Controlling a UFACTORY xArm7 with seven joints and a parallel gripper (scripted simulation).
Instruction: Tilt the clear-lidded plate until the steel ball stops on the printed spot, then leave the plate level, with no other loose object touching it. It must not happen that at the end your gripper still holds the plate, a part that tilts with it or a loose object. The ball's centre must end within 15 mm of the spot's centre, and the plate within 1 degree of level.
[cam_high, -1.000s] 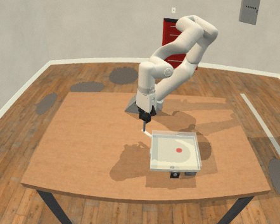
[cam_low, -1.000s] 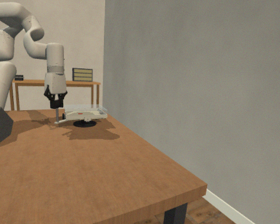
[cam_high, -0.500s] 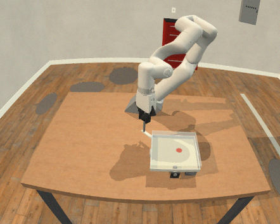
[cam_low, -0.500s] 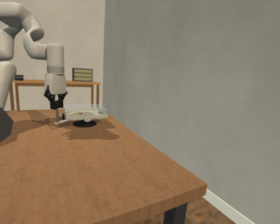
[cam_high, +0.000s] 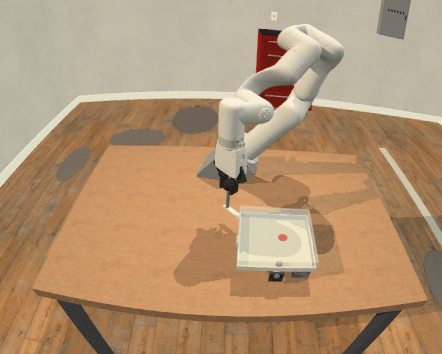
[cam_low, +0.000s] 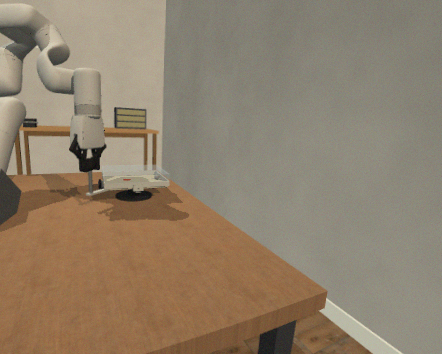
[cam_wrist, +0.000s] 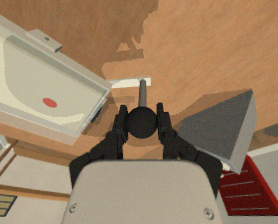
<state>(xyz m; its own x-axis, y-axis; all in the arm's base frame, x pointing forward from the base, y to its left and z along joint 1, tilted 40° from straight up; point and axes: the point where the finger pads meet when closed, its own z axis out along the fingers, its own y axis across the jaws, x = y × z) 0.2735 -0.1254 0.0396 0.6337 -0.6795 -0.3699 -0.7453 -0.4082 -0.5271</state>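
Observation:
The clear-lidded plate (cam_high: 276, 239) is a white square tray on a dark pivot base, right of the table's middle; it also shows in the exterior view (cam_low: 135, 181) and the wrist view (cam_wrist: 47, 97). The red printed spot (cam_high: 282, 237) lies near its centre. The steel ball (cam_high: 279, 262) rests against the plate's near edge, well away from the spot. A handle with a dark knob (cam_wrist: 142, 123) and grey stem (cam_high: 228, 201) stands at the plate's far left corner, joined by a white arm. My gripper (cam_high: 230, 187) is shut on the knob from above. The plate looks slightly tilted.
The arm's grey base (cam_high: 210, 167) sits on the table behind the gripper. A red cabinet (cam_high: 272, 65) stands against the back wall. In the exterior view a grey wall panel (cam_low: 300, 150) fills the right side, and a far side table (cam_low: 85, 132) holds small items.

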